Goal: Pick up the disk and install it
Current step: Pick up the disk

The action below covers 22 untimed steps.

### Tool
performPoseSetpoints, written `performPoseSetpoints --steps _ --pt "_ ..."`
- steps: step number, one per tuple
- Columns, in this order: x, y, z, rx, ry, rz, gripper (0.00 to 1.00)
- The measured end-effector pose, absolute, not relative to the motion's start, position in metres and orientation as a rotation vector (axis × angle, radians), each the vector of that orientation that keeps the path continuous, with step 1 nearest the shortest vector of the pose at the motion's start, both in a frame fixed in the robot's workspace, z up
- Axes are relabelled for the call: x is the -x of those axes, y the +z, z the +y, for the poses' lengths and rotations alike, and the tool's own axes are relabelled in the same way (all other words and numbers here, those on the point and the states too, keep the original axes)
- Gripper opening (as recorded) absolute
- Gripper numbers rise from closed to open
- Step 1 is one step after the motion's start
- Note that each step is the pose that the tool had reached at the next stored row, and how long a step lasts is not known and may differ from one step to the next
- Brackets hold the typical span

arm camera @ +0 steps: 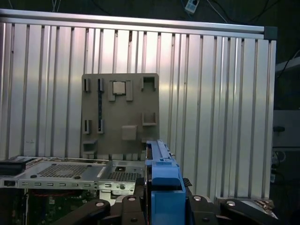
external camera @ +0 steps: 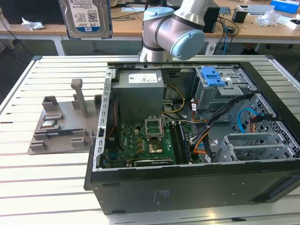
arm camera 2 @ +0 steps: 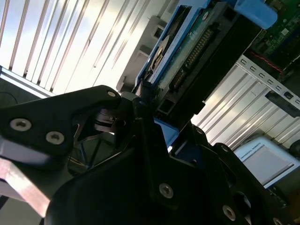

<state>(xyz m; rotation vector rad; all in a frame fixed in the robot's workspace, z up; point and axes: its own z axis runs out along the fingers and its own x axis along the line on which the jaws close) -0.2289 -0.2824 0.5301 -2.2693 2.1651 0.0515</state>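
Note:
High above the table's far edge, at the exterior view's upper left, the disk [external camera: 86, 16] hangs upright with its white-and-blue label facing the camera and a blue bracket along its edges. In both wrist views I see it edge-on: the blue bracket edge [arm camera: 161, 180] and its connector side [arm camera 2: 187, 56] run out from between the black fingers. My gripper [arm camera 2: 150, 110] [arm camera: 161, 208] is shut on the disk, with a finger [arm camera 2: 61, 122] on each face. The disk is above the grey fixture, away from the case.
An open computer case [external camera: 187, 187] lies on the slatted aluminium table [external camera: 47, 187], with a grey power-supply box [external camera: 139, 91], a motherboard [external camera: 145, 140] and a metal cage with a blue latch [external camera: 213, 76]. A grey fixture plate [external camera: 61, 124] [arm camera: 119, 112] sits beside the case.

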Motion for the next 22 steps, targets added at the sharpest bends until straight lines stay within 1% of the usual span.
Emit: performPoseSetpoints --steps 22 --pt "0.167 0.530 -0.283 2.269 0.052 2.166 0.36"
